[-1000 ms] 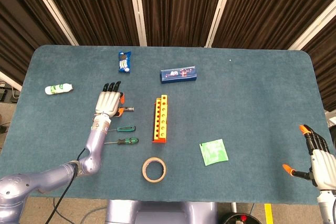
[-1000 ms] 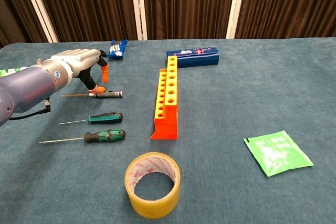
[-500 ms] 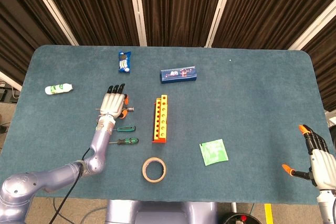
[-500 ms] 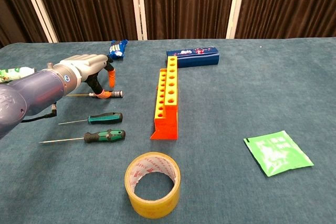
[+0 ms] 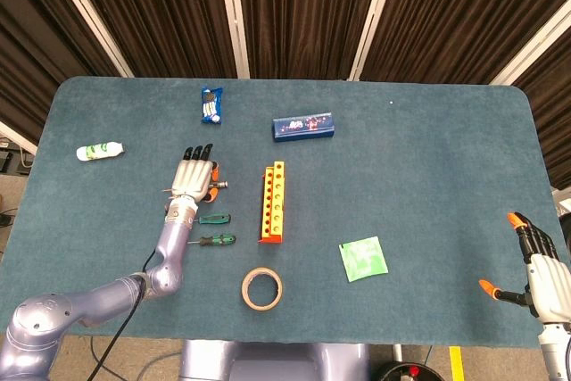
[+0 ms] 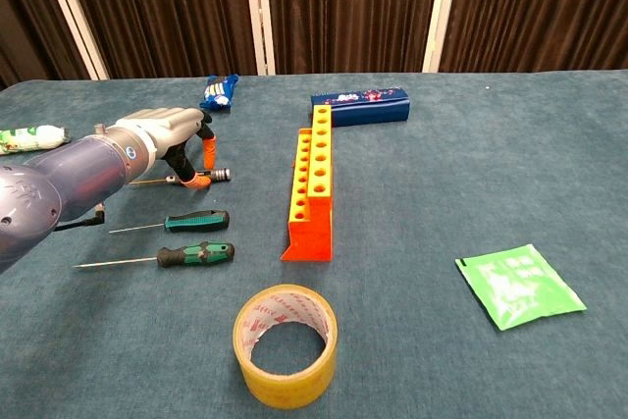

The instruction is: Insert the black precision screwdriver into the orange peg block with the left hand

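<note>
The black precision screwdriver [image 6: 222, 175] lies flat on the blue cloth, left of the orange peg block [image 6: 314, 188], its thin shaft pointing left. My left hand [image 6: 162, 134] is lowered over its handle, fingers arched down. The thumb's orange tip touches the handle and another fingertip hangs just above it, so most of the handle is hidden. In the head view the left hand [image 5: 194, 178] covers the screwdriver [image 5: 219, 185] except its metal end, next to the peg block [image 5: 273, 202]. My right hand [image 5: 533, 267] hovers at the table's near right corner, fingers spread and empty.
Two green-handled screwdrivers [image 6: 196, 220] [image 6: 196, 253] lie just in front of the black one. A tape roll [image 6: 285, 343] sits near the front edge and a green packet [image 6: 518, 285] to the right. Further back lie a blue box [image 6: 359, 105], a blue snack bag [image 5: 211, 105] and a white bottle [image 5: 99, 151].
My left hand has shifted toward the peg block and sunk onto the screwdriver's handle, its thumb tip now on it. The screwdriver has stayed on the cloth and the right hand is still.
</note>
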You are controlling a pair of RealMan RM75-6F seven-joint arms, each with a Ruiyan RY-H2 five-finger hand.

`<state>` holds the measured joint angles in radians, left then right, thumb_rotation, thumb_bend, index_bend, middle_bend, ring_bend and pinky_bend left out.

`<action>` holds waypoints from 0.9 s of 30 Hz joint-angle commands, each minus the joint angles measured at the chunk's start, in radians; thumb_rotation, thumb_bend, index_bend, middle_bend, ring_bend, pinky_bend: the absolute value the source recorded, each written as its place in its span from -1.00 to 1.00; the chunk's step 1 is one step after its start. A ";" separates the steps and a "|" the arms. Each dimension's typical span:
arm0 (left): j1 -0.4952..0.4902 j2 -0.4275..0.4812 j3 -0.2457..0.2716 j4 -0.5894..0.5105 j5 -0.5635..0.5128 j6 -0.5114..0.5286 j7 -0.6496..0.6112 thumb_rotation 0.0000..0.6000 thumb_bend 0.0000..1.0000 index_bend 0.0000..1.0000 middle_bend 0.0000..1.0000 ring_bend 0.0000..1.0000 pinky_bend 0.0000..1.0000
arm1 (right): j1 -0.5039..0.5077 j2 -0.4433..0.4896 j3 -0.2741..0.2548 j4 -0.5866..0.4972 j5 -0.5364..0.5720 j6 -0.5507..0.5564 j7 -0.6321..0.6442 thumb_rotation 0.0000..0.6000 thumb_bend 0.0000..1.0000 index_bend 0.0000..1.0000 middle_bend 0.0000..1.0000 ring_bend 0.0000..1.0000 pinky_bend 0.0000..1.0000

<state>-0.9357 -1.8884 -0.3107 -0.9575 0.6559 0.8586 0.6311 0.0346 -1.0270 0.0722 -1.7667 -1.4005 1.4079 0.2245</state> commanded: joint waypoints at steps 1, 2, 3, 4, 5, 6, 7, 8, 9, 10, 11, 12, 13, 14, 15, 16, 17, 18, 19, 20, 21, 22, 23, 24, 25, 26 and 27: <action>-0.001 -0.004 -0.002 0.005 0.000 -0.001 -0.004 1.00 -0.35 -0.06 -1.00 -1.00 -1.00 | 0.000 0.000 0.000 0.000 0.000 0.000 0.000 1.00 -0.93 -1.00 -1.00 -1.00 -1.00; -0.001 -0.005 -0.002 0.006 0.000 -0.001 -0.004 1.00 -0.35 -0.06 -1.00 -1.00 -1.00 | 0.000 0.000 0.000 0.000 0.000 0.000 0.001 1.00 -0.93 -1.00 -1.00 -1.00 -1.00; -0.002 -0.006 -0.002 0.008 0.001 -0.001 -0.004 1.00 -0.35 -0.05 -1.00 -1.00 -1.00 | 0.000 0.000 0.000 0.000 -0.001 0.000 0.001 1.00 -0.93 -1.00 -1.00 -1.00 -1.00; -0.002 -0.007 -0.002 0.009 0.002 -0.001 -0.005 1.00 -0.34 -0.04 -1.00 -1.00 -1.00 | 0.000 0.000 0.000 -0.001 -0.001 0.000 0.001 1.00 -0.93 -1.00 -1.00 -1.00 -1.00; -0.001 -0.008 -0.002 0.009 0.002 0.000 -0.005 1.00 -0.33 -0.02 -1.00 -1.00 -1.00 | 0.000 0.000 0.000 -0.001 -0.001 0.001 0.001 1.00 -0.93 -1.00 -1.00 -1.00 -1.00; -0.001 -0.008 -0.002 0.010 0.003 0.000 -0.005 1.00 -0.32 0.00 -1.00 -1.00 -1.00 | 0.000 0.000 0.001 -0.002 0.000 0.001 0.001 1.00 -0.93 -1.00 -1.00 -1.00 -1.00; 0.000 -0.008 -0.002 0.009 0.002 0.000 -0.006 1.00 -0.30 0.03 -1.00 -1.00 -1.00 | -0.001 0.000 0.000 -0.002 0.000 0.001 0.002 1.00 -0.93 -1.00 -1.00 -1.00 -1.00; 0.001 -0.007 -0.001 0.007 0.003 0.001 -0.006 1.00 -0.27 0.07 -1.00 -1.00 -1.00 | -0.001 0.000 0.000 -0.001 -0.001 0.001 0.003 1.00 -0.93 -1.00 -1.00 -1.00 -1.00; 0.002 -0.006 -0.001 0.003 0.003 0.001 -0.008 1.00 -0.24 0.09 -1.00 -1.00 -1.00 | -0.001 -0.001 0.000 -0.001 -0.002 0.002 0.004 1.00 -0.93 -1.00 -1.00 -1.00 -1.00; 0.003 -0.005 -0.001 0.001 0.004 0.001 -0.009 1.00 -0.19 0.12 -1.00 -1.00 -1.00 | -0.001 -0.001 0.000 -0.001 -0.003 0.003 0.003 1.00 -0.93 -1.00 -1.00 -1.00 -1.00; 0.004 -0.004 0.000 -0.002 0.006 0.003 -0.010 1.00 -0.14 0.13 -1.00 -1.00 -1.00 | -0.001 -0.001 0.000 -0.001 -0.004 0.003 0.004 1.00 -0.92 -1.00 -1.00 -1.00 -1.00; 0.006 -0.002 0.001 -0.007 0.009 0.004 -0.012 1.00 -0.11 0.14 -1.00 -1.00 -1.00 | -0.001 -0.001 0.000 0.000 -0.005 0.004 0.003 1.00 -0.92 -1.00 -1.00 -1.00 -1.00; 0.007 0.000 0.001 -0.012 0.011 0.005 -0.014 1.00 -0.08 0.15 -1.00 -1.00 -1.00 | -0.001 -0.001 0.000 0.000 -0.005 0.005 0.003 1.00 -0.92 -1.00 -1.00 -1.00 -1.00; 0.009 0.002 0.000 -0.018 0.014 0.008 -0.017 1.00 -0.08 0.15 -1.00 -1.00 -1.00 | -0.001 -0.002 0.000 0.001 -0.006 0.006 0.003 1.00 -0.93 -1.00 -1.00 -1.00 -1.00; 0.010 0.005 -0.001 -0.027 0.018 0.011 -0.021 1.00 -0.07 0.15 -1.00 -1.00 -1.00 | -0.002 -0.002 0.000 0.001 -0.006 0.007 0.002 1.00 -0.93 -1.00 -1.00 -1.00 -1.00; 0.012 0.010 -0.003 -0.037 0.023 0.015 -0.027 1.00 -0.07 0.15 -1.00 -1.00 -1.00 | -0.002 -0.002 0.000 0.000 -0.006 0.007 0.002 1.00 -0.93 -1.00 -1.00 -1.00 -1.00; 0.013 0.017 -0.006 -0.053 0.032 0.022 -0.036 1.00 -0.07 0.16 -1.00 -1.00 -1.00 | -0.002 -0.003 0.001 0.001 -0.006 0.008 0.002 1.00 -0.92 -1.00 -1.00 -1.00 -1.00; 0.015 0.027 -0.012 -0.075 0.046 0.032 -0.049 1.00 -0.07 0.16 -1.00 -1.00 -1.00 | -0.002 -0.002 0.001 0.001 -0.007 0.008 0.003 1.00 -0.92 -1.00 -1.00 -1.00 -1.00; 0.017 0.036 -0.016 -0.093 0.058 0.041 -0.061 1.00 -0.07 0.16 -1.00 -1.00 -1.00 | -0.002 -0.003 0.001 0.001 -0.008 0.009 0.003 1.00 -0.92 -1.00 -1.00 -1.00 -1.00; 0.020 0.046 -0.021 -0.112 0.070 0.049 -0.073 1.00 -0.07 0.17 -1.00 -1.00 -1.00 | -0.002 -0.003 0.001 0.001 -0.008 0.010 0.003 1.00 -0.92 -1.00 -1.00 -1.00 -1.00; 0.022 0.054 -0.024 -0.129 0.080 0.056 -0.084 1.00 -0.07 0.17 -1.00 -1.00 -1.00 | -0.002 -0.003 0.001 0.001 -0.008 0.010 0.003 1.00 -0.92 -1.00 -1.00 -1.00 -1.00; 0.024 0.069 -0.036 -0.158 0.095 0.069 -0.104 1.00 -0.07 0.17 -1.00 -1.00 -1.00 | -0.002 -0.004 0.001 0.003 -0.009 0.010 0.003 1.00 -0.92 -1.00 -1.00 -1.00 -1.00; 0.027 0.079 -0.043 -0.181 0.106 0.078 -0.118 1.00 -0.07 0.18 -1.00 -1.00 -1.00 | -0.002 -0.004 0.001 0.003 -0.010 0.011 0.003 1.00 -0.92 -1.00 -1.00 -1.00 -1.00; 0.030 0.094 -0.056 -0.215 0.123 0.093 -0.141 1.00 -0.07 0.18 -1.00 -1.00 -1.00 | -0.002 -0.005 0.000 0.003 -0.010 0.011 0.002 1.00 -0.92 -1.00 -1.00 -1.00 -1.00; 0.033 0.105 -0.065 -0.240 0.137 0.104 -0.161 1.00 -0.07 0.19 -1.00 -1.00 -1.00 | -0.002 -0.005 0.000 0.003 -0.010 0.011 0.001 1.00 -0.92 -1.00 -1.00 -1.00 -1.00; 0.037 0.114 -0.070 -0.261 0.150 0.112 -0.177 1.00 -0.07 0.19 -1.00 -1.00 -1.00 | -0.002 -0.005 0.000 0.003 -0.009 0.011 0.001 1.00 -0.92 -1.00 -1.00 -1.00 -1.00; 0.040 0.122 -0.080 -0.284 0.164 0.122 -0.199 1.00 -0.07 0.20 -1.00 -1.00 -1.00 | -0.002 -0.005 0.001 0.003 -0.009 0.011 0.000 1.00 -0.92 -1.00 -1.00 -1.00 -1.00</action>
<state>-0.9068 -1.7974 -0.3637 -1.1870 0.7805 0.9492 0.4816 0.0321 -1.0320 0.0730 -1.7636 -1.4095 1.4193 0.2244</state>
